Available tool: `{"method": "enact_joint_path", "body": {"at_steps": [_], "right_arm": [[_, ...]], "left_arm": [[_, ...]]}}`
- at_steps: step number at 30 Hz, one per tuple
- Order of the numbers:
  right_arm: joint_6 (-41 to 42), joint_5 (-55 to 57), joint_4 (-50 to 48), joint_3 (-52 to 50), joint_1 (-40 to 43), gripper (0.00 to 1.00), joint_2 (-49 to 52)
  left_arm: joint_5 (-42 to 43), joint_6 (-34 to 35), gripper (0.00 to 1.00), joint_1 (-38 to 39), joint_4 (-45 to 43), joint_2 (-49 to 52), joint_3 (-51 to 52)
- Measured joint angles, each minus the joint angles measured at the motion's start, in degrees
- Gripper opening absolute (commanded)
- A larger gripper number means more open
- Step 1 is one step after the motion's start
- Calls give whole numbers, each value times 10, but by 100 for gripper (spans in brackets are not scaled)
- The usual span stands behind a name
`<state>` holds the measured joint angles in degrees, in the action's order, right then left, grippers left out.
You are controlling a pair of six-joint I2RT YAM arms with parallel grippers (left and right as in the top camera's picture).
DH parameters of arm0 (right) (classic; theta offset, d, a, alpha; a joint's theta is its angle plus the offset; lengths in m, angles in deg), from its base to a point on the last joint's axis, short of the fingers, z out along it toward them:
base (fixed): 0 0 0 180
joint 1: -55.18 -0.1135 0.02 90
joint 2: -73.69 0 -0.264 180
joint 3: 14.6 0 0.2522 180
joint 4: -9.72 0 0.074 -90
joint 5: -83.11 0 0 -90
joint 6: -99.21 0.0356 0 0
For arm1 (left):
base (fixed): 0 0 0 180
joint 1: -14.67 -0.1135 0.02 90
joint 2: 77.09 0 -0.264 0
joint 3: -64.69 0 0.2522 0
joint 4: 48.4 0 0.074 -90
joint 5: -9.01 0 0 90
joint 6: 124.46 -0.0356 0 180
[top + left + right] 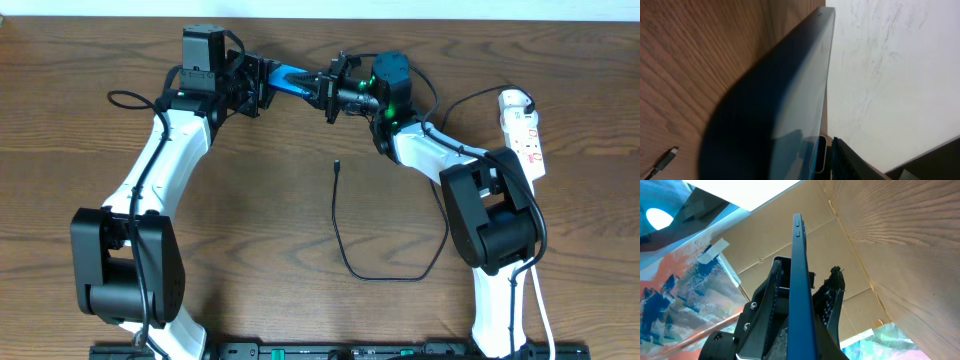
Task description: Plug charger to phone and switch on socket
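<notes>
While roughly flat, phone [292, 78] lengthwise left-right

Left gripper [266, 83] facing right gripper [323, 91], right jaws clamped

Phone [799, 255] edge-on in right claw [807, 272]

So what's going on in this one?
The right gripper is shut on the phone, holding it roughly flat at the far side of the table. The left gripper is at the phone's other end; whether it grips is unclear. The charger lies loose, its plug unconnected. The power strip sits untouched on the right.
</notes>
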<state>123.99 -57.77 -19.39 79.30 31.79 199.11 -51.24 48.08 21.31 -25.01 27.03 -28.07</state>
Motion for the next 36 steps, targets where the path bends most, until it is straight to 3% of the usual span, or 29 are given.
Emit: {"method": "enact_joint_path", "body": {"at_steps": [21, 29, 36], "right_arm": [[7, 0, 0, 0, -2, 1, 1], [35, 6, 0, 0, -2, 1, 1], [55, 8, 0, 0, -2, 6, 1]], "left_arm": [[-2, 0, 20, 0, 1, 0, 0], [-2, -1, 8, 0, 0, 0, 0], [-2, -1, 7, 0, -2, 0, 0]]}}
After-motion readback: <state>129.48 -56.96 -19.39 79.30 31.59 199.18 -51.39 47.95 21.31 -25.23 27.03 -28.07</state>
